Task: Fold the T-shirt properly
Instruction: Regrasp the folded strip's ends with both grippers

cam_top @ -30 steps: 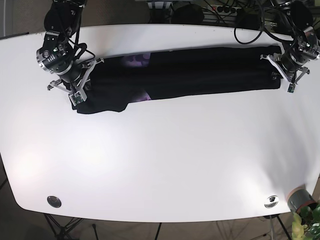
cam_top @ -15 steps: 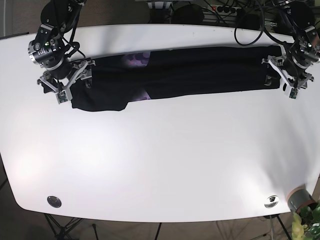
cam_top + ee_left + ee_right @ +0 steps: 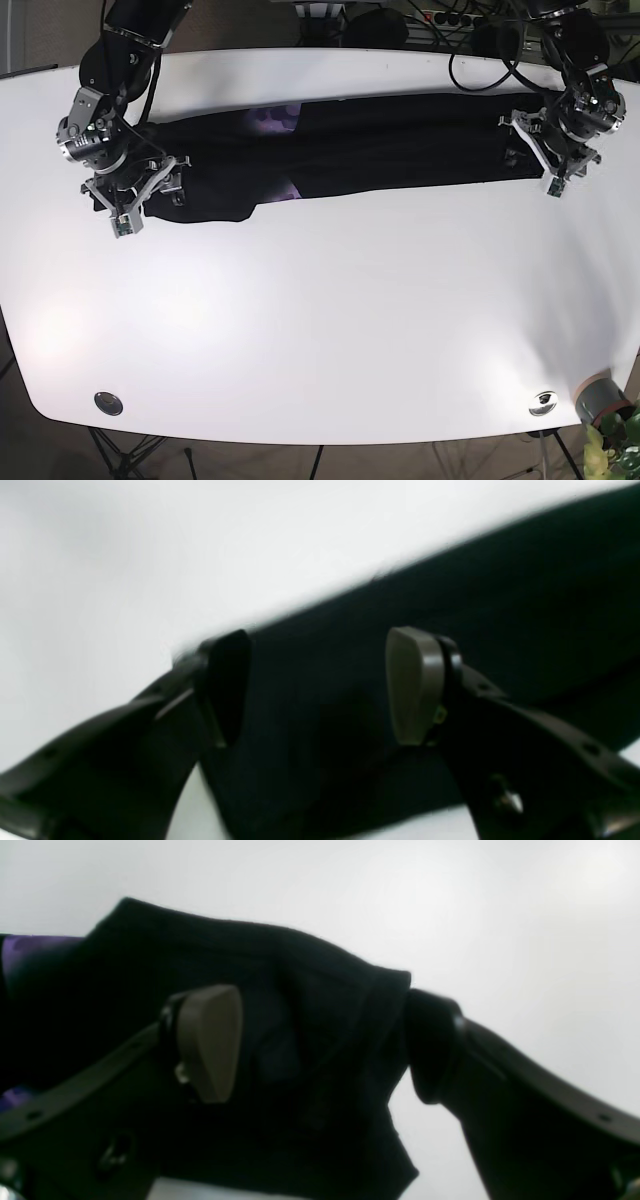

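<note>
- No brand, label or readable writing shows on anything you have in view.
- Your T-shirt lies as a long black band across the far part of the white table, with a purple patch near its left end.
- Your left gripper stands spread over the shirt's end, cloth between the fingers, nothing pinched.
- Your right gripper is likewise spread over the bunched opposite end.
- Since half a second ago, both grippers have shifted left along the shirt.
</note>
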Robot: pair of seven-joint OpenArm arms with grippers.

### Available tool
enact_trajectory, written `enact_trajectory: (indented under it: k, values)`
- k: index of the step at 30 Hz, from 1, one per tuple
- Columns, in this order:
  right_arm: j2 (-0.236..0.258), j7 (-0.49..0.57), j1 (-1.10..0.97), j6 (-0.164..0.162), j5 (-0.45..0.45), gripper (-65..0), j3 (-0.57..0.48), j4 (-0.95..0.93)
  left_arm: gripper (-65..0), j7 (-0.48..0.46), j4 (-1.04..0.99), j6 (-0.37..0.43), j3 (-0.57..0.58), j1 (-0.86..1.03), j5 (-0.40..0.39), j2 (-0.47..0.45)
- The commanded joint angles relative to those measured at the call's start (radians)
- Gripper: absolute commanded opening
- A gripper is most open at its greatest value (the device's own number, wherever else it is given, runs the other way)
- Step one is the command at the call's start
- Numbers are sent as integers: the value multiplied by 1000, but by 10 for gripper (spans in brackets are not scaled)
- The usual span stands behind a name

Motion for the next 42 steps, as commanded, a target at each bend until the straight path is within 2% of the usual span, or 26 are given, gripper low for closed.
enact_trajectory:
  k: [1,4,7,11,14,18,20,23,29,33,37,39,42]
  values:
    - [-1,19,11,4,17,-184,-14,10,-254,-23,-20,-2,-5,-7,-4,-19]
    - [-13,21,2,3,6,-192,-47,-37,-254,-25,-69,-2,-7,-7,1,-24]
    - [-14,29,-7,3,6,-255,-57,-91,-254,-38,-109,-2,-7,-7,1,-25]
    - [-13,69,-7,3,6,-325,-57,-172,-254,-112,-186,-2,-1,-10,2,-25]
    - [-5,122,-3,1,-4,-304,-54,-234,-254,-147,-254,3,18,-53,4,-25]
    - [25,171,39,1,-41,-266,-50,-307,-254,-149,-352,4,62,-140,30,-44]
    - [30,197,63,1,-55,-266,-50,-353,-254,-152,-398,4,67,-182,50,-40]
    - [73,230,111,1,-64,-266,-50,-424,-254,-152,-474,3,68,-269,79,-39]
    - [88,234,152,1,-63,-270,-50,-458,-253,-144,-504,-4,68,-357,79,-39]
    - [85,233,155,3,-63,-270,-55,-430,-249,-65,-432,-4,56,-375,-11,-44]
    - [82,233,151,9,-61,-270,-55,-407,-242,32,-347,1,-35,-370,-139,-47]
    - [79,233,148,9,-61,-270,-55,-395,-211,78,-338,4,-96,-370,-180,-47]
    - [58,233,148,9,-61,-270,-55,-390,-158,115,-338,4,-173,-370,-194,-44]
